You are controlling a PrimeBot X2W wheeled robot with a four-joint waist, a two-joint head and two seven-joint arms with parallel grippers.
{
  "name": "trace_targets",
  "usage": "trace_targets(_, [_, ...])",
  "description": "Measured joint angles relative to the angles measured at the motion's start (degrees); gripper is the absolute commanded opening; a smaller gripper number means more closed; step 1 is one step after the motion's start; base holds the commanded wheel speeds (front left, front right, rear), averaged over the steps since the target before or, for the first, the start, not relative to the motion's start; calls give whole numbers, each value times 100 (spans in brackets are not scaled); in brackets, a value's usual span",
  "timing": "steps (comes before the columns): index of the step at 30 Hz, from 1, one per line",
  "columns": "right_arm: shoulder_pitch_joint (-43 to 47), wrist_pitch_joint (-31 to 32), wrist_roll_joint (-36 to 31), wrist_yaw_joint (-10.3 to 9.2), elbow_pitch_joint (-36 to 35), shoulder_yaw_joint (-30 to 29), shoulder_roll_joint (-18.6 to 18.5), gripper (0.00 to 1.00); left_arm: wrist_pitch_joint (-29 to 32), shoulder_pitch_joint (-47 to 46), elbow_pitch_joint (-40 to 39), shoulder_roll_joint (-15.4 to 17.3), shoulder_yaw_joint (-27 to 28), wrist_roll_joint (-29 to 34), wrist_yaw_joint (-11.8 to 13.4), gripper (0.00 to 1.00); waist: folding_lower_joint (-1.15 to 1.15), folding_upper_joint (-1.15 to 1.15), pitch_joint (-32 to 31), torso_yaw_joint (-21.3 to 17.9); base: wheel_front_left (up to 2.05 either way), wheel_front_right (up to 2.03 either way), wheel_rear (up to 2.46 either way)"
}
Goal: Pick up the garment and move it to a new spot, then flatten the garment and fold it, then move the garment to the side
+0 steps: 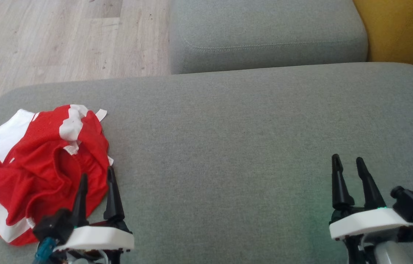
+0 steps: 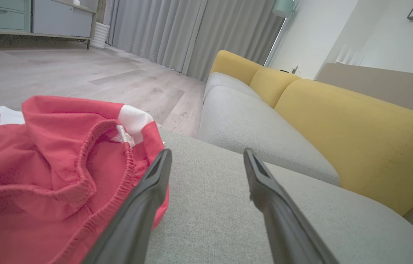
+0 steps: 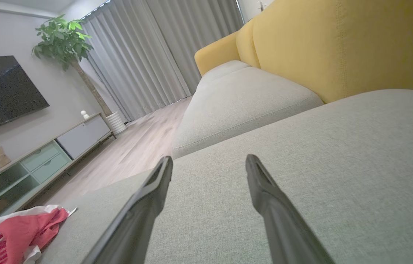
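Nearest: the left gripper [image 1: 97, 172] stands with its fingers apart and nothing between them, at the right-hand edge of the garment [image 1: 37, 165]. From the left wrist view one finger overlaps the red hem; whether it touches the cloth cannot be told. The right gripper [image 1: 347, 158] also has its fingers spread and empty, well apart from the garment, above bare fabric.

The garment lies crumpled in a heap, red with white patches, on the left near part of the grey seat cushion [image 1: 228, 146]. The cushion's weave is even and flat.

Beyond it sits a second grey cushion [image 1: 265, 33], with a yellow backrest [image 1: 404, 29] to the right. Pale wood-plank floor [image 1: 45, 36] lies to the left.

Farthest: grey curtains [image 3: 147, 51], a potted plant [image 3: 63, 36], a low cabinet [image 3: 45, 154] and a dark wall-mounted television [image 3: 1, 91].
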Motion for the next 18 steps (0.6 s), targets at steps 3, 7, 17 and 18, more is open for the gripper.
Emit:
trace_targets(3, [0, -66, -233, 0, 3, 63, 0, 100, -33, 0, 4, 1, -15, 223, 8, 100, 0, 0, 1, 5, 0, 0, 0])
trace_targets(7, [0, -121, -539, 0, 19, 113, 0, 100, -114, -1, 4, 2, -30, 514, 51, 100, 0, 0, 2, 18, 0, 0, 0])
trace_targets(17, [4, -293, -1211, 0, 111, 129, -1, 100, -283, 7, 10, 8, -80, 1191, 210, 100, 0, 0, -68, 12, 0, 0, 0])
trace_targets(18, [4, -314, -1270, 0, 123, 126, -1, 100, -308, 10, 11, 8, -83, 1255, 234, 100, 0, 0, -74, 7, 0, 0, 0])
